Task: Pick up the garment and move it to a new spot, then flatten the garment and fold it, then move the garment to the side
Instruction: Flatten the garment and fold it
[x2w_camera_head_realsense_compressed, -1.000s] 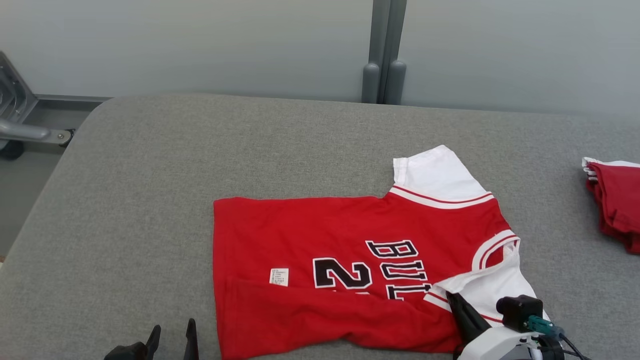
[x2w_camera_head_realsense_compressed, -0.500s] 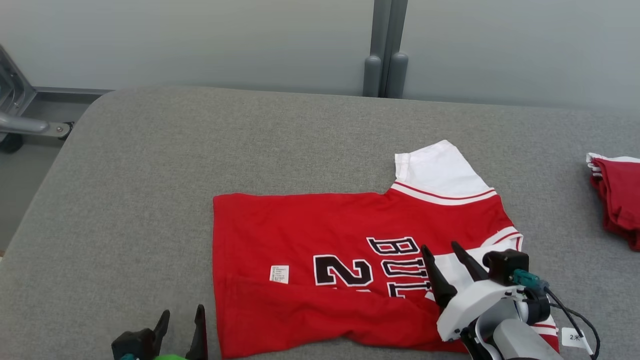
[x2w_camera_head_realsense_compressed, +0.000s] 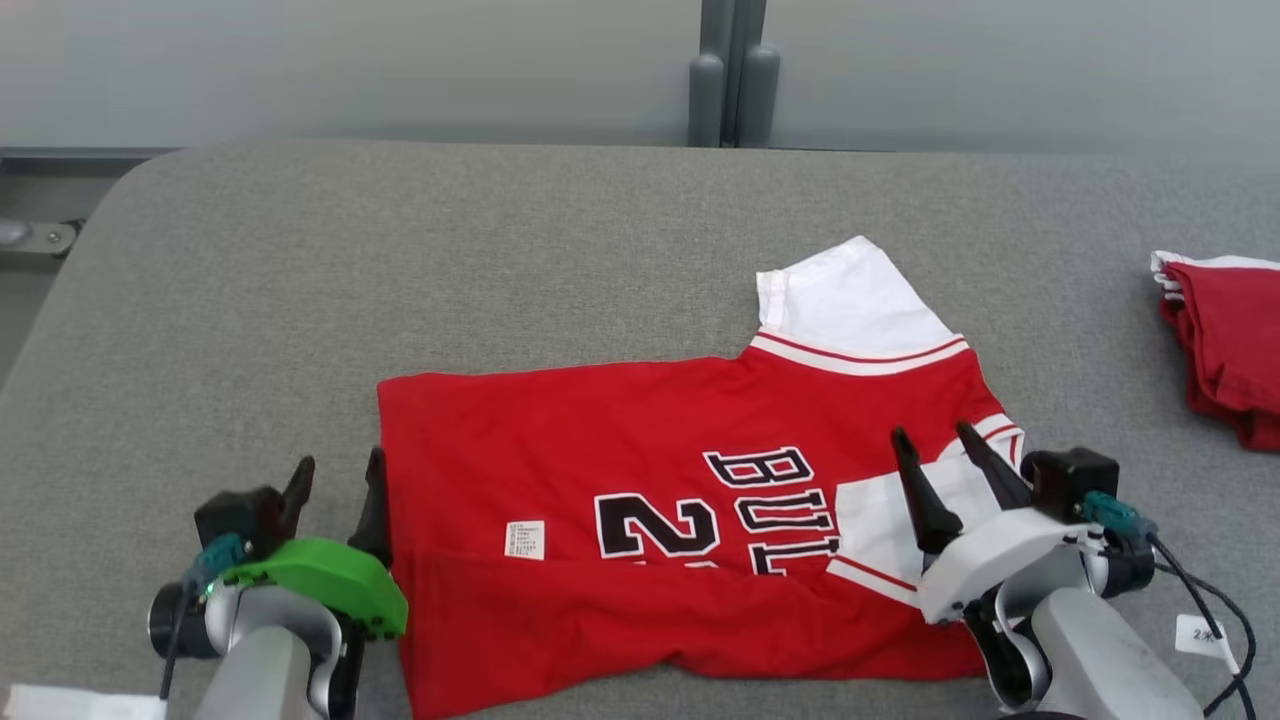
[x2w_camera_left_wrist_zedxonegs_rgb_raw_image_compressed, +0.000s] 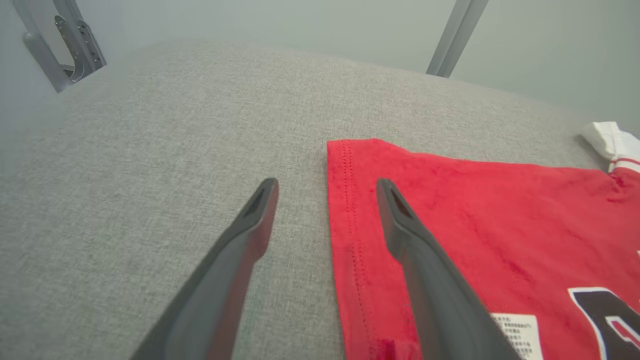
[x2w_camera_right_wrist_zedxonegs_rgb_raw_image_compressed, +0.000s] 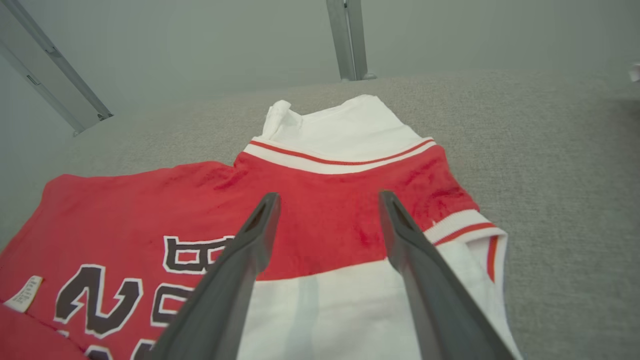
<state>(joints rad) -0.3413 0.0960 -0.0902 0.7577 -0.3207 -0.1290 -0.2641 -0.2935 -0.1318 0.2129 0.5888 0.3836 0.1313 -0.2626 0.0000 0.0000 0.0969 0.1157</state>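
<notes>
**Jersey flat and partly folded; both grippers open and empty**

At the left, the left gripper (x2w_camera_head_realsense_compressed: 338, 468) hangs over the garment's hem (x2w_camera_left_wrist_zedxonegs_rgb_raw_image_compressed: 345, 200). Its jaws are wide apart and straddle that edge, with one finger above the bare grey counter (x2w_camera_head_realsense_compressed: 500, 250) and the other above red cloth. It has hold of nothing.

The garment (x2w_camera_head_realsense_compressed: 650, 450), a red jersey with black lettering, lies spread across the middle of the counter, hem to the left and collar to the right. Its near long edge (x2w_camera_head_realsense_compressed: 650, 610) looks turned over onto the body, just below a small white label (x2w_camera_head_realsense_compressed: 525, 540).

Further right, the right gripper (x2w_camera_head_realsense_compressed: 932, 435) is over the chest, also spread wide and empty. The near sleeve (x2w_camera_head_realsense_compressed: 870, 530) lies folded in under it, while the far sleeve (x2w_camera_head_realsense_compressed: 850, 300) sticks out flat, not yet folded.

At the far right edge, well apart, sits a stack of red clothes (x2w_camera_head_realsense_compressed: 1225, 350).

As I judge it, moving and flattening are done and folding has begun. Left to do are the far sleeve and far side, probably a fold across, and the shift to the side.
</notes>
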